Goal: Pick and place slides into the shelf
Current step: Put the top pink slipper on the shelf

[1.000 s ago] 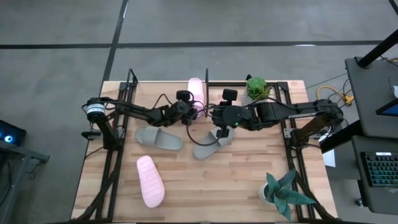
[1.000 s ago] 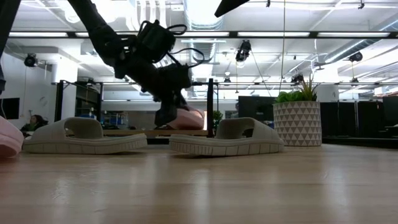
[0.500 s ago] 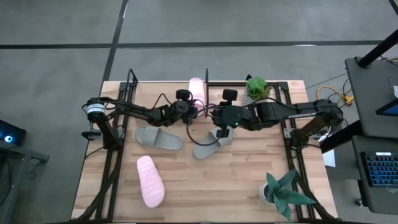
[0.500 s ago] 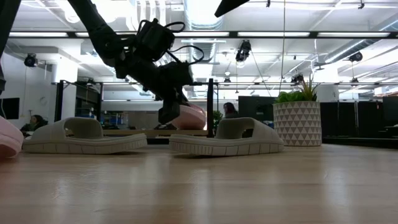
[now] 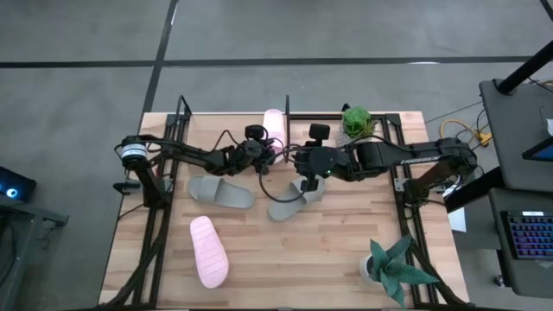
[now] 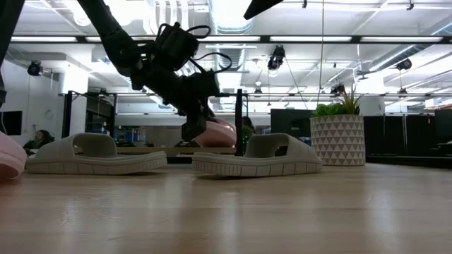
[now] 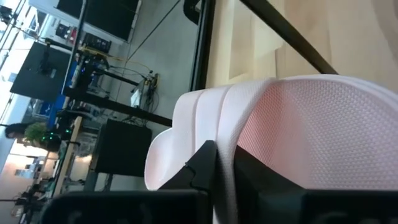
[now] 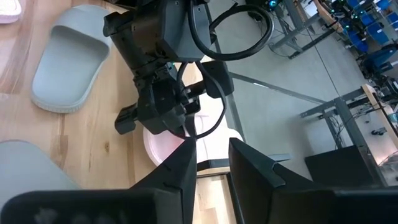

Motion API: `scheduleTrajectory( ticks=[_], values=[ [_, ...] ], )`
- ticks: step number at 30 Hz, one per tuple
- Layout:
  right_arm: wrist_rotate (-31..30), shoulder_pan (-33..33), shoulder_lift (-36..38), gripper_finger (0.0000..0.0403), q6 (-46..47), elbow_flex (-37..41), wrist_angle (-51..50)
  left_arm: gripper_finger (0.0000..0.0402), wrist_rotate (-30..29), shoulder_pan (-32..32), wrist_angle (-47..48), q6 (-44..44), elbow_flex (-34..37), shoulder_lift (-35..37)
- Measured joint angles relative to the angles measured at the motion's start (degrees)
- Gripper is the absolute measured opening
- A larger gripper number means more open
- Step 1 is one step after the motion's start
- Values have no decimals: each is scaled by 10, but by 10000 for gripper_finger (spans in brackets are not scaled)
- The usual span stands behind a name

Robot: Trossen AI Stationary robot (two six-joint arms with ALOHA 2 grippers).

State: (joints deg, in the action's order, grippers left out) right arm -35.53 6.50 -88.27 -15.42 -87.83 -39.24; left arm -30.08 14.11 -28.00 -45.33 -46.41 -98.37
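Setting this sandal down well starts with the counter [image 5: 346,233] and how its far edge carries the shelf [image 5: 226,123], a low board between thin black posts. My left arm reaches along that edge, and my left pincer [image 5: 264,152] is clenched on the rim of a pink sandal [image 5: 272,128] that lies over the shelf board. In the low view it sits close over the board; whether it rests there I cannot tell. I judge the job now is to lower it flat, sole down, beside the post, and only then let go, so it does not tip or slide off the front.

My right arm comes in from the other side, its right pincer [image 5: 304,183] over the strap end of a grey sandal [image 5: 294,200] on the counter. Whether its fingers grip that strap I cannot tell. I should keep the two arms from crowding, since they are near each other at the middle.

A second grey sandal [image 5: 221,191] lies nearby, and the other pink sandal [image 5: 209,251] lies nearer the front, well apart.
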Motion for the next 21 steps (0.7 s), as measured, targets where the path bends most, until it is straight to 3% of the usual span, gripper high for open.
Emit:
scheduleTrajectory(
  ticks=[5,21],
  values=[
    [0,0,0,86,0,0,0,60,6,0,1,2,0,0],
    [0,0,0,88,0,0,-5,265,3,0,46,0,-3,1]
  ],
)
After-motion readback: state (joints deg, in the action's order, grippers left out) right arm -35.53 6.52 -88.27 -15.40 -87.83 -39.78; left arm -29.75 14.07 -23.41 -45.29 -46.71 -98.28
